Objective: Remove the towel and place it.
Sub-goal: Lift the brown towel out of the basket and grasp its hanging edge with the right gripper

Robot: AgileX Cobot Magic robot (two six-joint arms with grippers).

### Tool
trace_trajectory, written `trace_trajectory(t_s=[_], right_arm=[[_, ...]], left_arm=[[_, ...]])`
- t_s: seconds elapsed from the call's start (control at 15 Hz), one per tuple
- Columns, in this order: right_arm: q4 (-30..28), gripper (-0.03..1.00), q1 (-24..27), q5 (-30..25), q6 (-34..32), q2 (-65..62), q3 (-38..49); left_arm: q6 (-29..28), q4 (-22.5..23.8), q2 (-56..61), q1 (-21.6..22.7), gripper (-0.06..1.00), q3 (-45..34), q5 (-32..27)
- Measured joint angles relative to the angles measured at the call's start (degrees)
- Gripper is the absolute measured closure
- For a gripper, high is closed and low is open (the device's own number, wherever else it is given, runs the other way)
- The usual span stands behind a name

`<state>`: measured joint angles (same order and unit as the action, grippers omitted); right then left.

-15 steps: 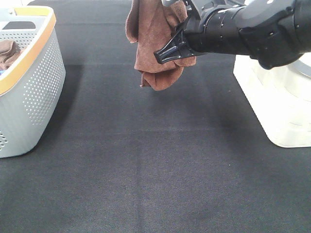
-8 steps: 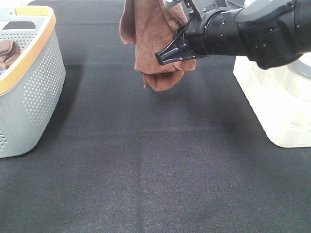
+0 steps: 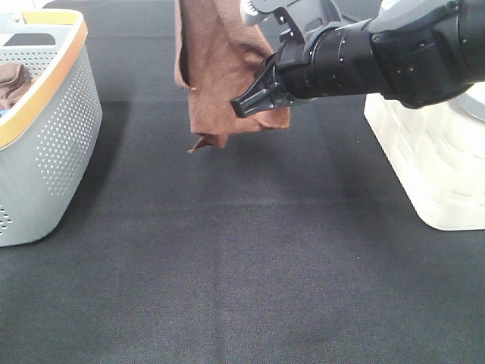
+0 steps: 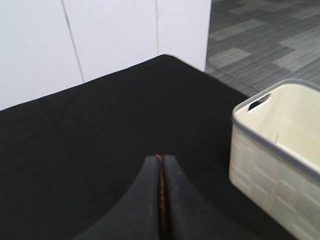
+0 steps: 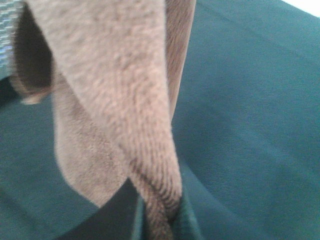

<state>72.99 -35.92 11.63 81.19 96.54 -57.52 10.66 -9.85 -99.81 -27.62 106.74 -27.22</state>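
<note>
Step in hand: carry phase. The towel point(image 3: 216, 68) is clear of the basket point(image 3: 53, 129) and hangs in the air over the far middle of the tabletop point(image 3: 242, 250), between the basket and the white bin point(image 3: 439, 174). The right pincer point(image 3: 242, 105) is clamped on a gathered fold; the right wrist view shows pile squeezed between the jaws. The left pincer point(image 4: 160, 172) is together, holds the towel's upper part, and sits above bare tabletop near the bin.

Orientation: towel bunched, long axis near vertical. Its lowest corner points down and slightly toward the basket, apparently off the tabletop.

Next move, my judgement: lower until the corner touches, drag to spread flat, then part the jaws. Risk: it lands crumpled.
</note>
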Motion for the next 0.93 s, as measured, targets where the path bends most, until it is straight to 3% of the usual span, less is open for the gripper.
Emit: trace_trajectory(t_s=[0.27,0.6,0.93], right_arm=[[0.1,0.82,0.0,-1.0,0.0,0.0,0.0],[0.2,0.56,0.0,-1.0,0.0,0.0,0.0],[1.1,0.55,0.0,-1.0,0.0,0.0,0.0]], left_arm=[[-3.7,5.7,-0.1,0.0,0.94,0.0,-1.4],[-4.0,6.2,-0.1,0.0,0.94,0.0,-3.4],[-4.1,7.4,-0.1,0.0,0.94,0.0,-3.8]])
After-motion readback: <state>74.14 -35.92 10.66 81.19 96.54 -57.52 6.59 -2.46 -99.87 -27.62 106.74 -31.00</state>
